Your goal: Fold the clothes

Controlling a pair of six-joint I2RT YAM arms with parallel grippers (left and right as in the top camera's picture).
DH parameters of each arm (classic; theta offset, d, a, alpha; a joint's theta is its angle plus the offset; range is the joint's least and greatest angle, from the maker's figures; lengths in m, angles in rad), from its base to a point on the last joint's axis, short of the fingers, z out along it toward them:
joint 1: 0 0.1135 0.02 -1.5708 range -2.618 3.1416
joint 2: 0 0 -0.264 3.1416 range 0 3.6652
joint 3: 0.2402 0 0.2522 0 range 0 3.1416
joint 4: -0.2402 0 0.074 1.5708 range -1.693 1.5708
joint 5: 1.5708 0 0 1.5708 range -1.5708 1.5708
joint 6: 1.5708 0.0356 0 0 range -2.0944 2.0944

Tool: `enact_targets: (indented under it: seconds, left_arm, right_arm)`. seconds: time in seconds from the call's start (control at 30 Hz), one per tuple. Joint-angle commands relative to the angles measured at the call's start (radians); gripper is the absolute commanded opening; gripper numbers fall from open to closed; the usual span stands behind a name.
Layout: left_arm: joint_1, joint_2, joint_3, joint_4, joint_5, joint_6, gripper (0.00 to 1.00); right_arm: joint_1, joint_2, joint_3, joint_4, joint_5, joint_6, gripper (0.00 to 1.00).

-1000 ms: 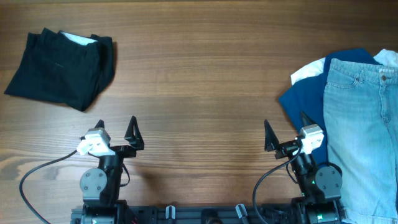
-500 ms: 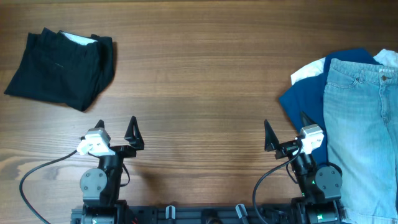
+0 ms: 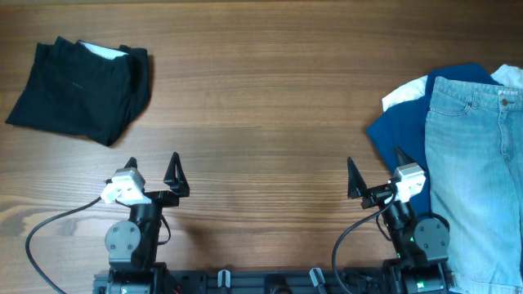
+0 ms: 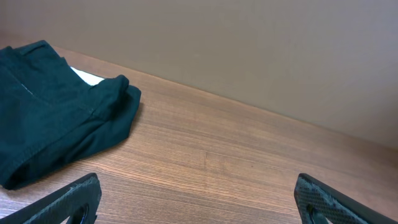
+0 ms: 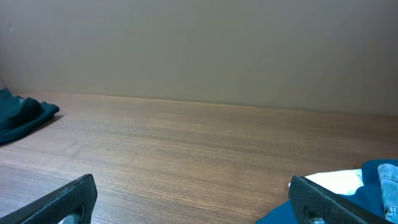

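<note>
1. Black garment (image 3: 82,88) first, upper left of the overhead frame: it's folded into a rough square on the wooden table (image 3: 261,82), with a sliver of white showing at its top edge.
2. Down to the lower left, and there's the left gripper (image 3: 152,167). Its fingers are spread wide with nothing between them, well apart from that black garment. Its own wrist camera shows the dark cloth at the left of the frame, with both fingertips (image 4: 71,199) poking in at the bottom corners.
3. Across to the lower right: the right gripper (image 3: 375,170) is spread wide as well and holds nothing. Its outer finger sits right by the edge of the clothes pile.
4. Navy garment (image 3: 399,131) next, right side of the frame. It's spread out flat, with a bit of white cloth (image 3: 406,91) peeking out at its upper edge.
5. Far right, the pale-blue denim jeans (image 3: 474,163) lie flat and unfolded on top of the navy one. The waistband points toward the top of the frame, and the legs run off the bottom edge.
</note>
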Motion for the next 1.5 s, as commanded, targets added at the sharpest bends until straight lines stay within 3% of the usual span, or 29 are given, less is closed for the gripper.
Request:
enact_targets:
  seconds: [0.0, 1.3, 1.37, 1.47]
  left_arm:
    - [0.008, -0.007, -0.005, -0.001, 0.008, -0.005, 1.00]
    - [0.008, -0.007, -0.005, 0.000, 0.008, -0.005, 1.00]
    - [0.008, -0.007, -0.005, 0.013, 0.010, -0.005, 1.00]
    - [0.008, -0.007, -0.005, 0.112, 0.124, -0.009, 1.00]
  right_arm:
    - [-0.005, -0.003, -0.001, 0.004, -0.013, 0.011, 1.00]
    - [-0.005, -0.003, -0.001, 0.008, -0.013, -0.023, 1.00]
    - [-0.005, -0.003, -0.001, 0.012, -0.060, 0.027, 1.00]
    - [-0.005, -0.003, -0.001, 0.009, -0.124, 0.254, 1.00]
